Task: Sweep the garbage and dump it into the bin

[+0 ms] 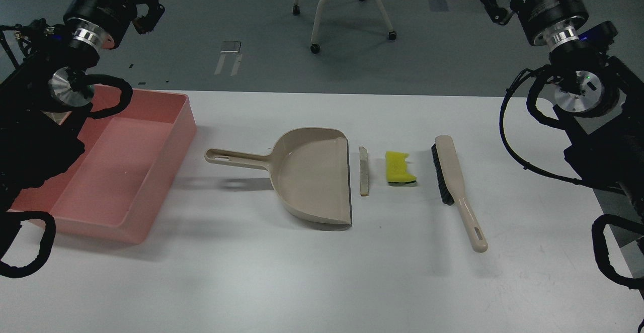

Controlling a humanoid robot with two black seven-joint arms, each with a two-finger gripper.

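Beige brush first: my right gripper (fingers open, like my left gripper) should take its handle squarely.

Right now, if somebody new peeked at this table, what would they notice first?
Probably the big pink tub on the table's left side, the brightest thing there. Next, the row across the middle: a beige dustpan, a thin whitish slice beside its open edge, a yellow sponge chunk, and a black-bristled brush. The black left gripper and right gripper hang high at the far corners, touching nothing.
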